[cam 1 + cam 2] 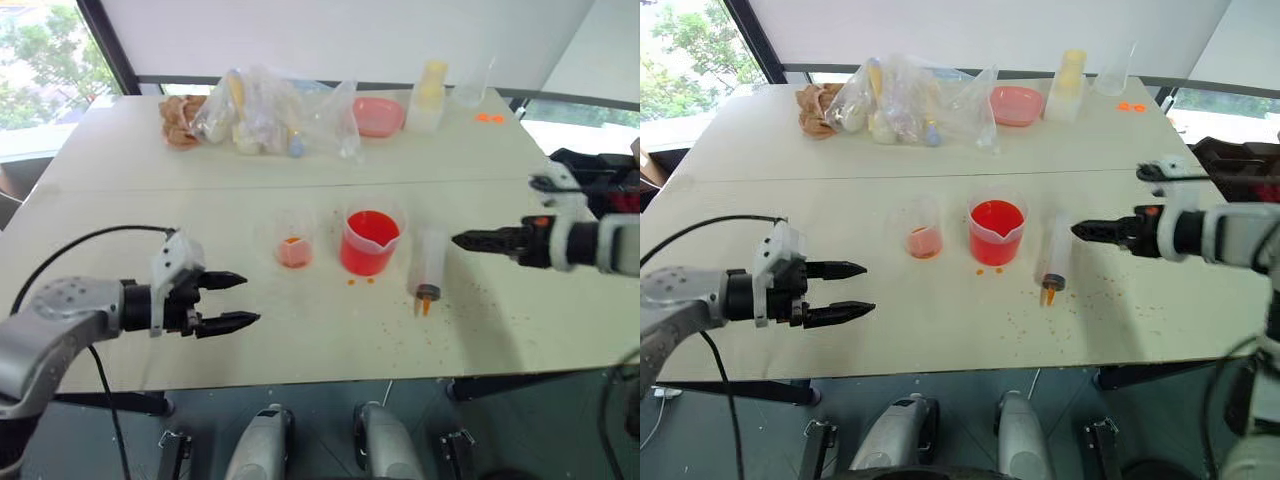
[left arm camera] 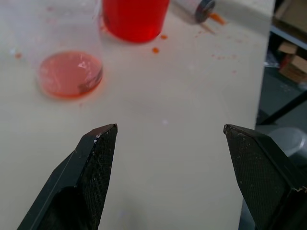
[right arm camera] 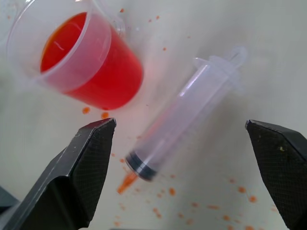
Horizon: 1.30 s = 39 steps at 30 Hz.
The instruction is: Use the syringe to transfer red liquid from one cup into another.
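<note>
beaker [image 2: 134, 19]: rim cut off by left wrist view's edge | syringe [image 2: 194, 8]: only its tip end was in that view | small cup [image 2: 69, 72]: upper wall blurred, rim unclear | bags [image 1: 270, 115] at the surface's far side: contents too small to tell | plunger ring: blurred in right wrist view

Small cup [image 1: 295, 245] left of beaker [image 1: 371, 243], syringe [image 1: 428, 268] flat on table [image 1: 300, 330] to its right.

We see silver-grey arms, a black cable looping off the left one, white wrist housings, and textured black-fingered left claw [image 1: 232, 301] and right claw [image 1: 462, 240].
</note>
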Tool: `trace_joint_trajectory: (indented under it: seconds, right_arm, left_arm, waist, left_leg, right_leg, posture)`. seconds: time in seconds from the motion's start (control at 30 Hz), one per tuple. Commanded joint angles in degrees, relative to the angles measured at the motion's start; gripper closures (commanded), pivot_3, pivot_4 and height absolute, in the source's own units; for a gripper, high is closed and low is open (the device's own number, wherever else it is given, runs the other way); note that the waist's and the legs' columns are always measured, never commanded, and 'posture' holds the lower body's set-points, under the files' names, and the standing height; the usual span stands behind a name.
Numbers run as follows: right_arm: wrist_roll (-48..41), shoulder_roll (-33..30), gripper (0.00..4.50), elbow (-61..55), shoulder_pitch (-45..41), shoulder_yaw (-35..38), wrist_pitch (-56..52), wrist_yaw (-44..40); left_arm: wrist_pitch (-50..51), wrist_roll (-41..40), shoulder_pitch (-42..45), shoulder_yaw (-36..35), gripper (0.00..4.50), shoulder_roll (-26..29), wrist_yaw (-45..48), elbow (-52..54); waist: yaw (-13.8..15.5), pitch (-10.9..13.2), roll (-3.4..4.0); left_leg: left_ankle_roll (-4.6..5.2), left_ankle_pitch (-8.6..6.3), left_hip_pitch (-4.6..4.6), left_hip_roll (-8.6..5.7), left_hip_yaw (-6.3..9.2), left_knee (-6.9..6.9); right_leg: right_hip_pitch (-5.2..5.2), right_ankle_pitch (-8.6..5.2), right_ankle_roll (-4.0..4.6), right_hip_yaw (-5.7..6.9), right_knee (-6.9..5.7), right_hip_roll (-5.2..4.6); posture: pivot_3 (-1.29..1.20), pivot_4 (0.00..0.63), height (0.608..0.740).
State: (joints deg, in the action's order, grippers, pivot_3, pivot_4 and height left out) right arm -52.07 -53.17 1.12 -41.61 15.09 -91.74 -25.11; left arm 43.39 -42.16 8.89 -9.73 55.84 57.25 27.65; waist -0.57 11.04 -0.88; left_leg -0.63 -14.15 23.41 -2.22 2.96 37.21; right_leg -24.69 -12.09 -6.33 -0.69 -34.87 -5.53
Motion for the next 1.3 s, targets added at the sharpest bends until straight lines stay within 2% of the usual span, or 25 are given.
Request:
trace_joint_trajectory:
  seconds: [0.03,0.23,0.43,0.5,0.63,0.67,0.7,0.87,0.93,1.0,1.1,1.2,1.3]
  right_arm:
    - [3.18,2.27,0.02,10.88,-7.74,-5.28,-0.76,2.8]
    - [12.94,8.41,0.02,25.38,-16.01,-12.85,0.44,4.48]
    - [19.13,11.36,0.02,29.98,-17.01,-21.06,3.83,-0.04]
    - [21.54,11.99,0.52,31.03,-16.69,-23.31,5.98,-1.22]
    - [24.55,13.24,2.28,33.16,-17.06,-24.35,8.22,-3.45]
    - [25.01,14.06,2.8,33.96,-17.3,-23.46,8.72,-3.41]
    - [25.3,15.09,3.07,35.13,-17.59,-21.99,8.63,-3.03]
    - [26.28,17.81,3.08,33.89,-15.73,-17.45,7.05,-2.47]
    - [25.55,17.13,3.08,27.91,-14.17,-15.07,11.17,-4.01]
    - [23.31,16.41,3.08,23.28,-15.46,-9.6,15.06,-6.14]
    - [22.97,16.06,3.08,11.56,-15.59,-4.84,27.95,-7.33]
    - [21.61,20.26,3.08,0.35,-14.46,-0.01,38.07,-4.75]
    - [10.22,33.08,3.08,-7.65,-15.82,9.54,42.47,1.44]
  left_arm:
    - [-1.97,1.15,3.89,0.84,0.79,1.78,3.25,-2.01]
    - [-2.34,0.8,7.41,-0.74,0.79,2.12,4.66,-3.7]
    - [-0.05,-3.23,5.8,-2.9,0.79,0.71,2.98,-0.07]
    - [0.38,-3.97,5.78,-3.11,0.79,0.5,2.45,0.55]
    - [0.45,-4.52,5.85,-3.31,0.79,1.1,2.49,0.9]
    - [0.14,-4.06,6.26,-3.03,0.79,1.49,2.85,0.41]
    - [-0.31,-3.32,6.85,-2.58,0.79,1.92,3.31,-0.34]
    - [-1.29,-2.3,9.03,-1.93,0.79,2.29,4.43,-3.4]
    - [-1.01,-3.11,10.65,-3.0,0.79,1.41,3.87,-5.45]
    - [-0.57,-3.97,13.11,-3.8,0.79,-0.11,2.55,-8.22]
    - [-0.71,-4.03,16.42,-3.91,0.79,-2.03,1.81,-12.34]
    - [-3.3,-1.02,20.55,-1.47,0.79,-3.95,1.81,-16.12]
    - [-9.75,6.16,27.2,3.62,0.79,-6.21,2.84,-22.26]
  waist:
    - [-0.15,0.0,0.0]
    - [-0.35,0.01,0.01]
    - [-0.49,0.0,0.0]
    - [-0.55,-0.04,-0.07]
    - [-0.69,-0.1,-0.17]
    - [-0.79,-0.11,-0.19]
    - [-1.05,-0.15,-0.25]
    - [-2.18,-0.24,-0.41]
    - [-2.02,-0.24,-0.42]
    - [-1.99,-0.15,-0.28]
    - [-2.01,0.07,0.08]
    - [-1.84,0.06,0.07]
    - [-1.87,0.02,0.0]
  left_leg:
    - [0.0,0.0,0.0,-0.02,-0.02,-0.03]
    - [0.01,0.0,0.02,-0.03,-0.23,-0.14]
    - [0.01,0.0,-0.01,-0.03,-0.24,-0.13]
    - [0.01,0.0,-0.04,-0.03,-0.24,-0.1]
    - [0.01,0.0,-0.15,-0.01,-0.22,-0.04]
    - [0.01,0.0,-0.18,-0.01,-0.23,-0.03]
    - [0.01,0.0,-0.21,-0.01,-0.25,-0.04]
    - [0.01,0.0,-0.37,0.08,-0.19,-0.05]
    - [0.01,0.0,-0.44,0.1,-0.18,-0.13]
    - [0.01,0.0,-0.44,0.16,-0.13,-0.11]
    - [0.01,0.01,-0.34,0.14,-0.21,-0.06]
    - [0.01,0.0,-0.2,0.15,-0.14,-0.13]
    - [0.0,0.01,-0.18,0.15,-0.02,-0.13]
  right_leg:
    - [0.0,0.0,-0.01,-0.01,0.0,-0.01]
    - [-0.05,0.02,-0.05,-0.01,0.05,0.01]
    - [-0.06,0.12,-0.23,-0.02,-0.03,0.01]
    - [-0.02,0.12,-0.24,-0.02,-0.04,0.02]
    - [0.07,0.11,-0.21,-0.02,-0.1,0.1]
    - [0.09,0.09,-0.19,-0.03,-0.11,0.11]
    - [0.11,0.09,-0.18,-0.04,-0.12,0.15]
    - [0.21,0.15,-0.1,-0.09,-0.16,0.41]
    - [0.23,0.15,-0.1,-0.13,-0.21,0.45]
    - [0.22,0.18,-0.15,-0.11,-0.24,0.53]
    - [0.07,0.22,-0.17,-0.19,-0.32,0.51]
    - [-0.1,0.29,-0.32,-0.14,-0.38,0.54]
    - [-0.11,0.29,-0.31,-0.07,-0.46,0.54]
  posture:
    - [0.0,0.15,0.74]
    - [0.0,0.15,0.74]
    - [0.0,0.15,0.74]
    - [0.0,0.15,0.74]
    - [0.0,0.15,0.74]
    - [0.0,0.15,0.74]
    - [0.0,0.15,0.74]
    - [0.0,0.15,0.74]
    - [0.0,0.15,0.74]
    - [0.0,0.15,0.74]
    - [0.0,0.15,0.74]
    - [0.0,0.15,0.74]
    - [0.0,0.15,0.74]
